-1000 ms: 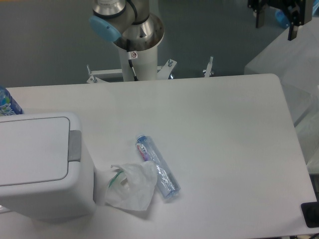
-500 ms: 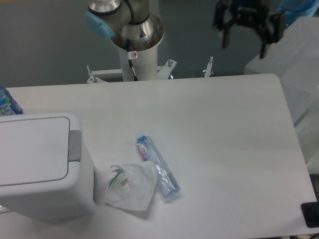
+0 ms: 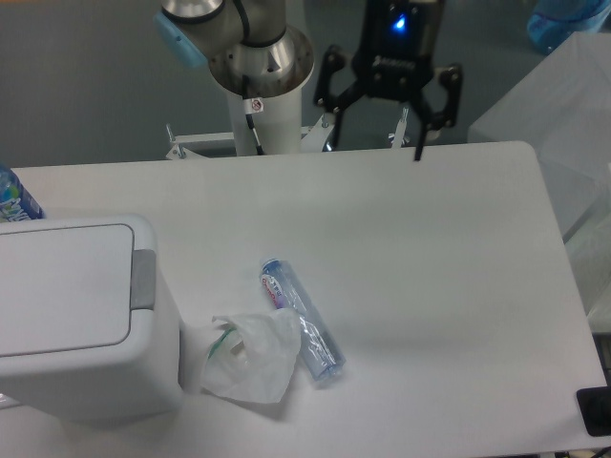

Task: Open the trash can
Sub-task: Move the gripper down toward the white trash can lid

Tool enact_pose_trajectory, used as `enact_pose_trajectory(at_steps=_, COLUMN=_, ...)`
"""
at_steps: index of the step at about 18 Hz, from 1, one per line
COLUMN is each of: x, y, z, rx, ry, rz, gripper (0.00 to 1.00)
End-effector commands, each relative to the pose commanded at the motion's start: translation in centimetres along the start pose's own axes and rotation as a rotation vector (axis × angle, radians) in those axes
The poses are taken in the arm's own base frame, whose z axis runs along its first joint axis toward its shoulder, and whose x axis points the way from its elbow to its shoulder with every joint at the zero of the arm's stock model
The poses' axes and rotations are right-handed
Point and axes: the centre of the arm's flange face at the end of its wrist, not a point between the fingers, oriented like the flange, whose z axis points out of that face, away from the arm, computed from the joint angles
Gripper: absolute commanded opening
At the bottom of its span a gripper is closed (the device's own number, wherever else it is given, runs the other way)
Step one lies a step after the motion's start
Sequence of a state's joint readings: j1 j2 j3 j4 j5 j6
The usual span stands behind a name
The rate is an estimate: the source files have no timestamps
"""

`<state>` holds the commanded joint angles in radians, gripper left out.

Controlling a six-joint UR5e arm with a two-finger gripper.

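Trash can [image 3: 72, 315] lid shut; gripper [image 3: 376, 143] spread wide, holding nothing.

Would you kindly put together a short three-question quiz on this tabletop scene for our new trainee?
1. True or false: the flat lid of the large boxy white plastic trash can is shut.
2. What lies immediately right of the crumpled small white plastic bag? A) a clear plastic bottle with a colourful label B) a metal spoon C) a red cup
3. Fill in: the two-finger black hand hovers with its fingers ____ near the far edge of the white table.

Key: 1 true. 2 A, the clear plastic bottle, lying on its side. 3 open; it holds nothing.
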<state>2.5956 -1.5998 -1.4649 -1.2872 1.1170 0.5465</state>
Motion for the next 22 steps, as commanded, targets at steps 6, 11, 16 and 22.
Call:
enact_pose_trajectory(at_steps=6, x=2.1, y=-0.7, z=3.7, rx=0.007, ry=0.066, rz=-0.086, gripper=1.0)
enact_pose_trajectory(at_steps=11, x=3.7, y=-1.8, z=5.8, rx=0.028, ry=0.075, rz=-0.121, gripper=1.0)
enact_pose_trajectory(at_steps=16, x=6.2, y=-2.7, z=8.6, rx=0.032, ry=0.093, rz=-0.141, gripper=1.0)
enact_pose_trajectory(at_steps=22, x=8.5, y=-3.0, z=11.1, rx=0.003, ry=0.124, rz=-0.118, gripper=1.0)
